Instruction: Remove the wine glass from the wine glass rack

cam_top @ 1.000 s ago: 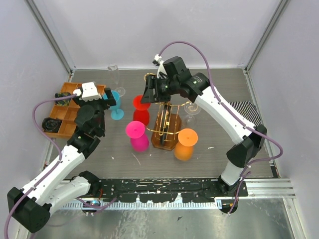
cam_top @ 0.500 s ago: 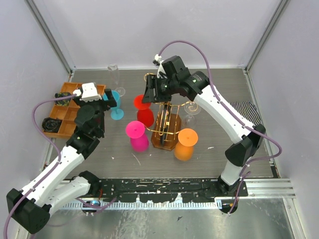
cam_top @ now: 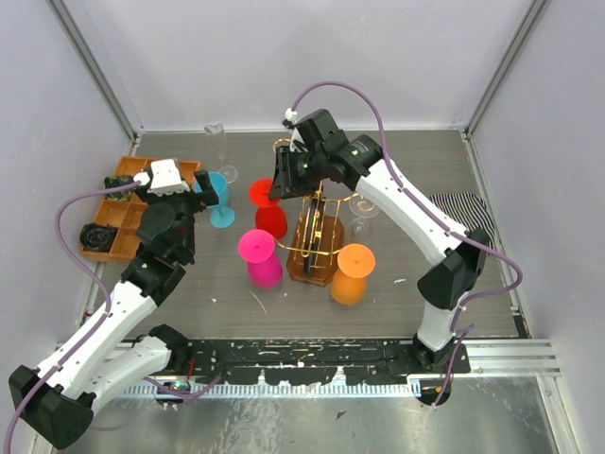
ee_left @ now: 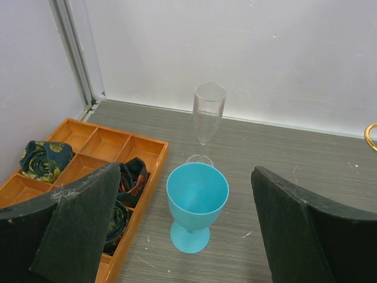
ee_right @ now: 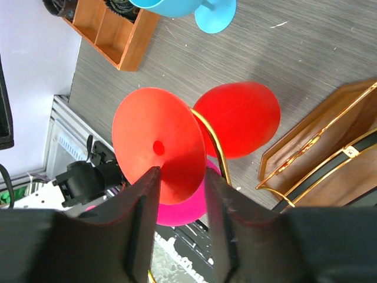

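The right gripper (ee_right: 181,177) frames the disc foot of the smooth red wine glass (ee_right: 159,150) hung inverted on the gold wire rack (cam_top: 317,238), grip undeterminable; the left gripper (ee_left: 185,171) gapes wide, empty.

Red wine glass (ee_right: 238,121) upside-dn on gold-wire rack (cam_top: 315,248) arm

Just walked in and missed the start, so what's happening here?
The right end effector is at the red wine glass hanging upside down on the gold rack, fingers either side of its foot; whether it grips is unclear. The left end effector hovers open near a teal glass.
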You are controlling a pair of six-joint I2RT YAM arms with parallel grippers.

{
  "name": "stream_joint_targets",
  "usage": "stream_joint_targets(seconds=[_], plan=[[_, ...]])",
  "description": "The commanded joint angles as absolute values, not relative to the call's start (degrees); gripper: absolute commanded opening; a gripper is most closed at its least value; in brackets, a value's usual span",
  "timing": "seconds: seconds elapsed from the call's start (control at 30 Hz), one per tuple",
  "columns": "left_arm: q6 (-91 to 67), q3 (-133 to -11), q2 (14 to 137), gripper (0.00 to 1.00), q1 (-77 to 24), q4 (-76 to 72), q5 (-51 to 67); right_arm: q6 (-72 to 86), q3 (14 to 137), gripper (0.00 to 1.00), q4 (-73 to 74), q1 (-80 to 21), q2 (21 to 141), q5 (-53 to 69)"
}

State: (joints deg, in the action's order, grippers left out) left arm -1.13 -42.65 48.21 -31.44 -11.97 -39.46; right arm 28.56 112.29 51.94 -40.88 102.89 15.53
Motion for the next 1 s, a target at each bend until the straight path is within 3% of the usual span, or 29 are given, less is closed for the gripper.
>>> stream_joint_targets(seconds=[0.0, 0.43, 0.97], plan=[[-0.8, -45.0, 47.5, 0.99, -31.6, -10.3, -38.8, 29.0, 110.6, 0.34, 50.5, -40.3, 101.1, 14.4], [-1.6, -45.5, 48.0, 0.99, -31.6, -8.4, -37.8, 31.3, 105.5, 0.02, 43.9, -37.8, 94.7, 16.7], [-2.3, -47.1, 48.3, 0.99, -31.6, -4.9, -37.2, 49.3, 96.3, 0.01, 18.1, -29.1, 95.1, 44.8]])
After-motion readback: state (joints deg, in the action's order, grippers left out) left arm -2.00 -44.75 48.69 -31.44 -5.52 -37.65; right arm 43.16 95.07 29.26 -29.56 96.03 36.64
